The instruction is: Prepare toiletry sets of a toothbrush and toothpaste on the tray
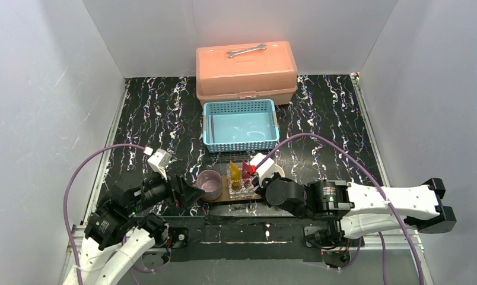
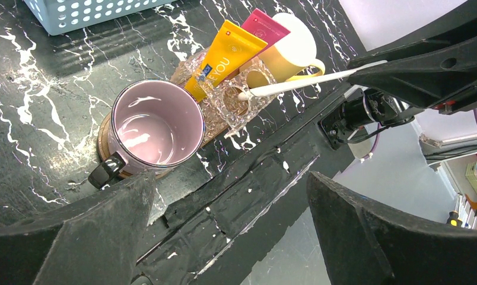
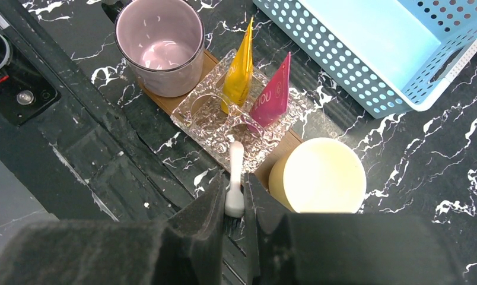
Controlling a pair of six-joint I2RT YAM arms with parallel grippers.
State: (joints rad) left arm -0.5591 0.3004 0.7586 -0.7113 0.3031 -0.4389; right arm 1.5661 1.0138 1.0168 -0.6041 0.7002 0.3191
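The dark-brown tray lies at the table's near edge. It carries a pink mug, a clear glass holder and a cream mug. The yellow toothpaste and the magenta-pink toothpaste stand in the holder's far holes. My right gripper is shut on the head end of a white toothbrush. Its handle tip reaches the holder's near edge, which also shows in the left wrist view on the toothbrush. My left gripper hangs open and empty near the pink mug.
A light-blue slotted basket sits behind the tray. A salmon toolbox with a steel wrench on its lid stands at the back wall. White walls close in both sides.
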